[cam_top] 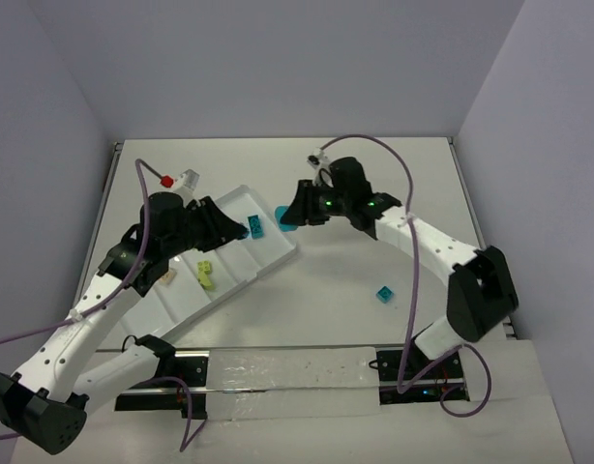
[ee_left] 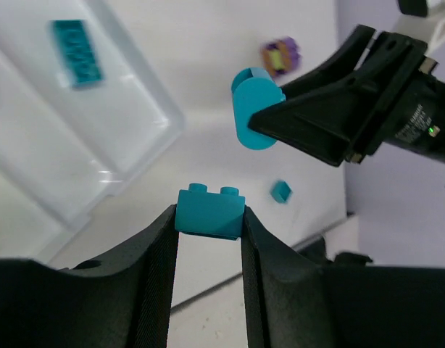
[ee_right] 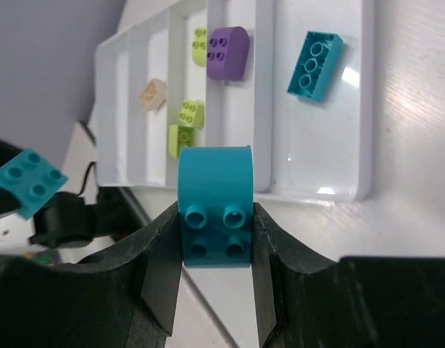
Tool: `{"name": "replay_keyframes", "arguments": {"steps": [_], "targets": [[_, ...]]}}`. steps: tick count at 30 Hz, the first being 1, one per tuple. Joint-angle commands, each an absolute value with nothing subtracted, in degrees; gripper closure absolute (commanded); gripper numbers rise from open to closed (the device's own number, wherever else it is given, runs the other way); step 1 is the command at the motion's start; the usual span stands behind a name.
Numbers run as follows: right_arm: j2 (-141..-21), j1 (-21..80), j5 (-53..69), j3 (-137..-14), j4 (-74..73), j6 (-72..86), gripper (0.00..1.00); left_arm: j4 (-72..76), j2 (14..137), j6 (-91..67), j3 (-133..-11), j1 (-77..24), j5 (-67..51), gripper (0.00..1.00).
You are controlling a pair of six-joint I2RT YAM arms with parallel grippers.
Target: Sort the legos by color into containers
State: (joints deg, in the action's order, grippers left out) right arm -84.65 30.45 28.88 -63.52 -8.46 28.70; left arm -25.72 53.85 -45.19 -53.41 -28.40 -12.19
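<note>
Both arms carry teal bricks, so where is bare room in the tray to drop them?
Bare floor lies between the flat teal brick and the end wall of the tray. The outer lane beyond the beige brick looks bare too. Crowded: the lane of lime bricks.

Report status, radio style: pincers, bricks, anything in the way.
Left pincer shut on small teal brick. Right pincer shut on rounded teal brick. Both near tray, close together. Loose teal brick on table.

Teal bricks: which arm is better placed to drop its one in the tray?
Left, probably: from above, the left gripper overlaps the tray beside the sorted teal brick; the right gripper sits off its corner.
</note>
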Motion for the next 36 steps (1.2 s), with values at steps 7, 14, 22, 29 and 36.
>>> {"name": "replay_keyframes", "arguments": {"steps": [7, 14, 22, 29, 36], "targets": [[-105.0, 37.7, 15.3, -82.6, -16.8, 24.6, 0.86, -41.5, 52.3, -51.4, -58.2, -27.2, 10.7, 1.00], [-111.7, 38.3, 14.6, -87.6, -20.1, 23.6, 0.39, -38.1, 56.1, -50.4, -59.6, -26.9, 11.6, 1.00], [-108.8, 38.4, 11.3, -88.4, -22.5, 22.9, 0.14, -35.5, 68.8, -49.2, -67.3, -26.7, 12.3, 1.00], [-96.4, 35.3, 5.3, -79.0, -21.8, 24.3, 0.15, -33.1, 82.7, -49.4, -76.1, -24.3, 11.2, 1.00], [-77.5, 29.3, -6.1, -63.0, -24.8, 28.2, 0.14, -31.3, 95.4, -48.9, -81.5, -23.8, 14.0, 1.00]]}}
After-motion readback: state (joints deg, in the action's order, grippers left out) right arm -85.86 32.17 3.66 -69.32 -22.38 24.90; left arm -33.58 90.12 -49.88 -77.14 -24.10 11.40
